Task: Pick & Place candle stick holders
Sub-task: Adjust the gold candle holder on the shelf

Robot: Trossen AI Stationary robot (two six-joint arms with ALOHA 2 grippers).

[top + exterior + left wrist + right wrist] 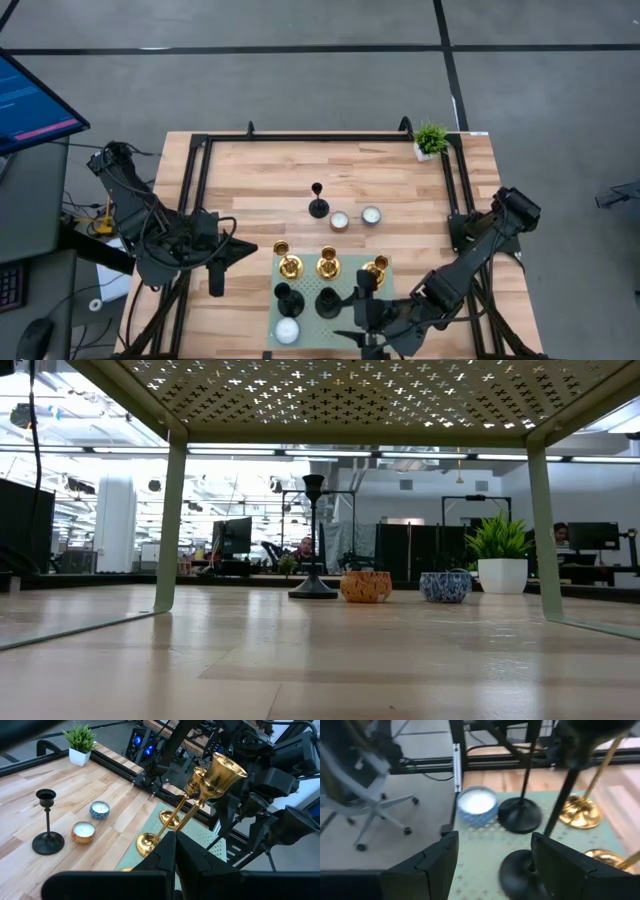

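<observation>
Pale butcher-block counter (260, 175), framed by black rails, potted green plant (431, 139) at one far corner. Mint perforated stand (306, 318) near the front edge, carrying three gold candle stick holders (327, 265) in a row, two black holders (289, 298) in front of them and a white candle in a blue cup (288, 331). One black holder (318, 201) upright alone mid-counter, just beside an orange candle cup (339, 221) and a blue-patterned cup (371, 215). All holders slim-stemmed, round-based, cups on top; gold shiny, black matte. Left gripper (216, 284) left of the stand, fingers (167, 857) together, empty. Right gripper (365, 300) over the stand's right part, fingers (440, 857) apart, clamped on nothing, black stems crowding close ahead.
</observation>
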